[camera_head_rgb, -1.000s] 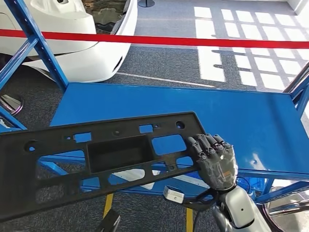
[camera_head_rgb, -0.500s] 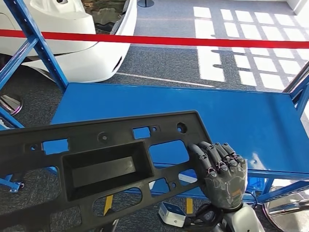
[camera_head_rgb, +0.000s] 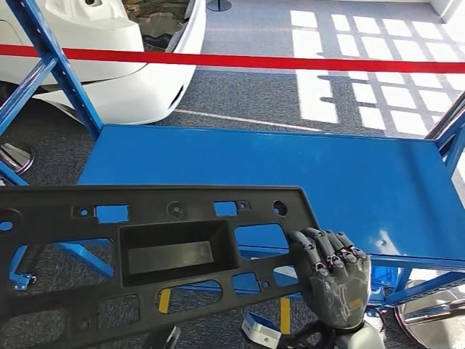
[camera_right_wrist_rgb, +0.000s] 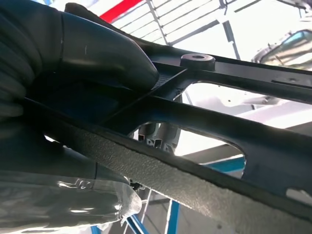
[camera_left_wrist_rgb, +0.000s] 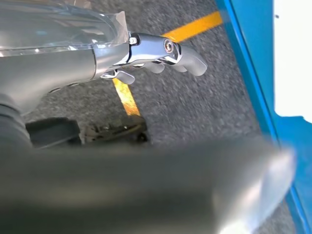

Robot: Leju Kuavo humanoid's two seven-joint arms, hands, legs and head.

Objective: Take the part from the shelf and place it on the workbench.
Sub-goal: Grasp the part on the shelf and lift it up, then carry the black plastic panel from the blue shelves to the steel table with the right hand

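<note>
Nearest the robot, the right hand (camera_head_rgb: pixel 331 280) grips the end of the long black part (camera_head_rgb: pixel 148 247), held level short of the blue tabletop (camera_head_rgb: pixel 351 189). Left hand's (camera_left_wrist_rgb: pixel 162 51) grasp I cannot tell. Best carry it forward level, lowering flat past the near edge.

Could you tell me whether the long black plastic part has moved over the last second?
Yes. The long black plastic part levelled out, and its right end dropped toward the blue workbench's near edge.

A flat blue surface (camera_head_rgb: pixel 340 182) is seen ahead, carried on a blue metal frame (camera_head_rgb: pixel 54 62) with slanted struts at its left end. Grey speckled floor (camera_head_rgb: pixel 247 94) is crossed by yellow lines (camera_head_rgb: pixel 284 314) beneath it.
</note>
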